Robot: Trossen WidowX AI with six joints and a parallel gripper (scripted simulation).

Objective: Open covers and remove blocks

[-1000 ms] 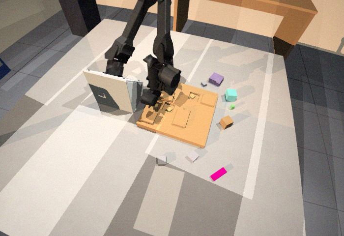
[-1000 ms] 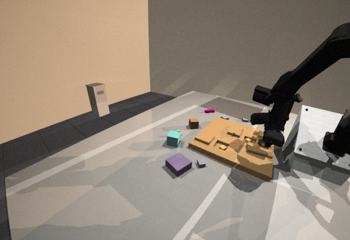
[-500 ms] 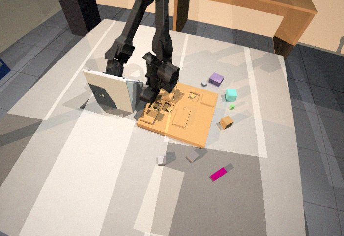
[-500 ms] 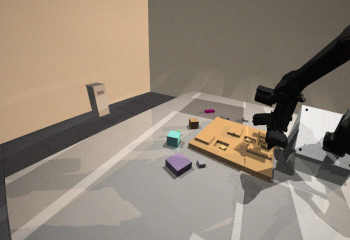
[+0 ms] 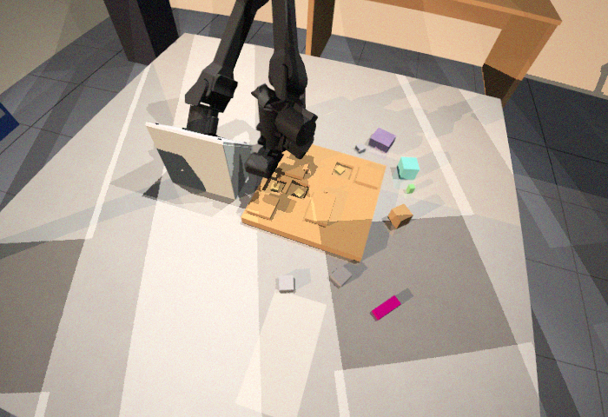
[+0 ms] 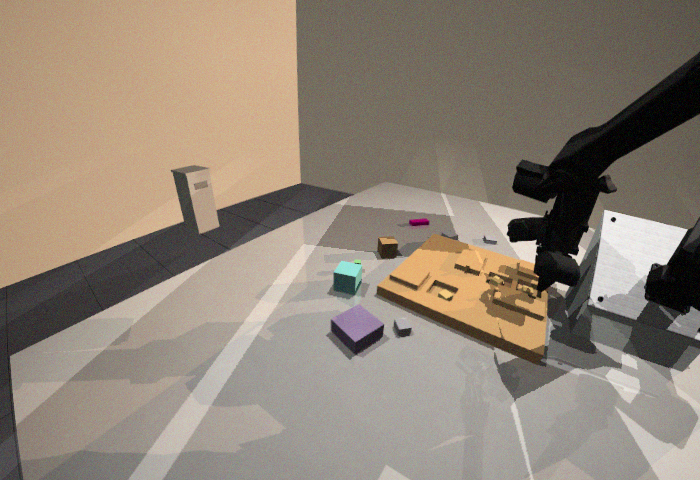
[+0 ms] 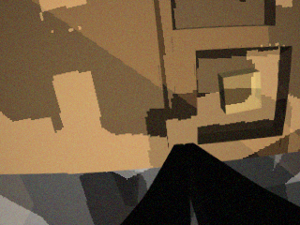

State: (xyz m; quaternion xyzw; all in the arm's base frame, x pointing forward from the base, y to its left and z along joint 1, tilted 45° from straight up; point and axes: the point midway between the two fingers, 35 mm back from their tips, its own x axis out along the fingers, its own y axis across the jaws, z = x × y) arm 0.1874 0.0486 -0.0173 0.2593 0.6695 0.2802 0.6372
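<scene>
The gripper is closed, fingertips together, holding nothing; its tips are near the rim of the puzzle board, contact undetermined. Just beside the jaws, to their right in the wrist view, the near block sits in an uncovered well. Farther out, the middle block and the far block also remain in open wells. The step in hand is judged to be cover work with closed fingers: press low against a cover's edge, follow its track or pin, and avoid riding over it. Before lifting, the jaws should rise, open and straddle a block squarely, clear of the well walls. Beyond the board, the table carries a purple block, a teal cube, an orange cube and a magenta bar. Hard shadows cross the surface. Outermost are a wooden bench and a pale cabinet on dark tiles.
</scene>
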